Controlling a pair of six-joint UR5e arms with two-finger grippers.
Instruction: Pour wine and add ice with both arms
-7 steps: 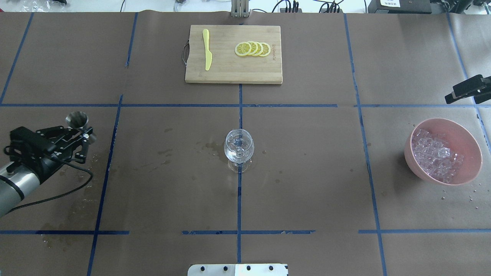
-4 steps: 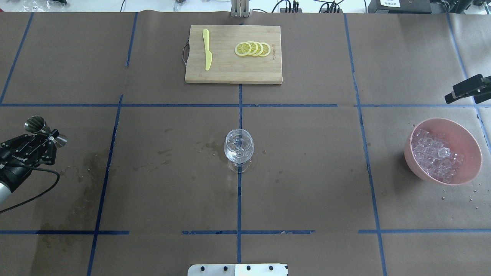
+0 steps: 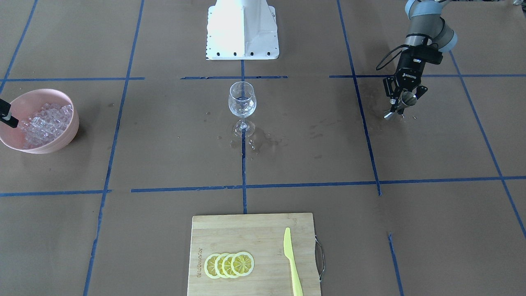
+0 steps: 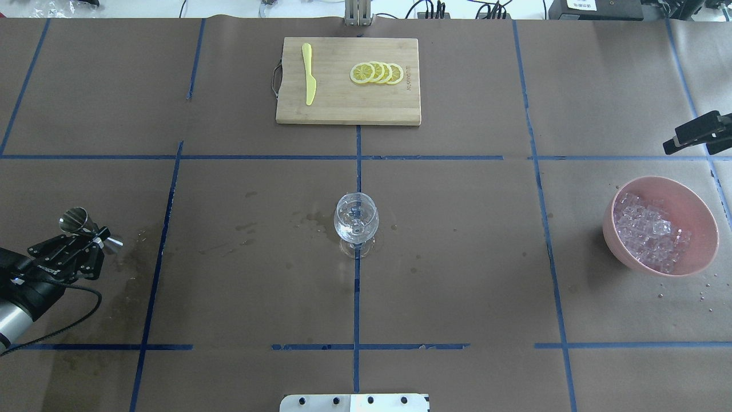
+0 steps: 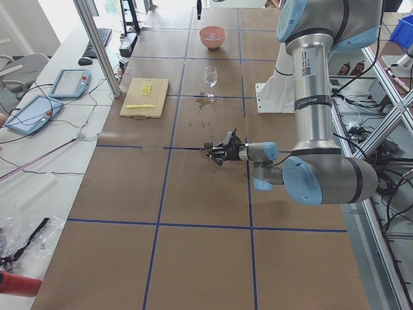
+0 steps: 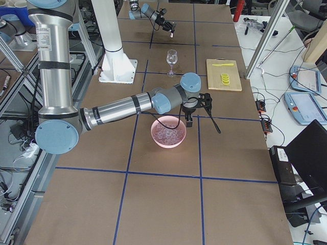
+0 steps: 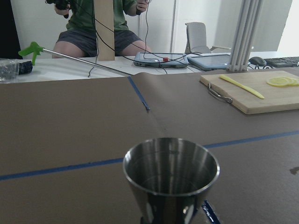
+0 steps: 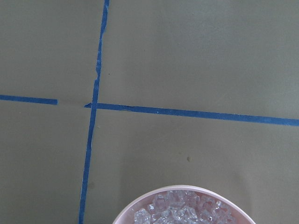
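So here's where we're at: the left pincer (image 4: 94, 236) is clamped around the waist of a steel jigger (image 4: 73, 219), held mouth-up just over a damp patch on the left side of the desk (image 4: 457, 257). The wine (image 3: 242, 110), as far as we can make out, is just a little clear liquid sitting low in the wine glass (image 4: 355, 217). That glass stands upright in the middle of the desk on a blue tape line, well apart from the left pincer. A few wet spots lie around the foot of the glass. The ice (image 4: 652, 234) is heaped in the pink bowl (image 4: 695, 203) over on the right side. The right pincer (image 4: 695, 136) hangs near that bowl, just past its far rim, and its wrist camera only catches the edge of the bowl and the top of the cubes. Its jaws are wide open.
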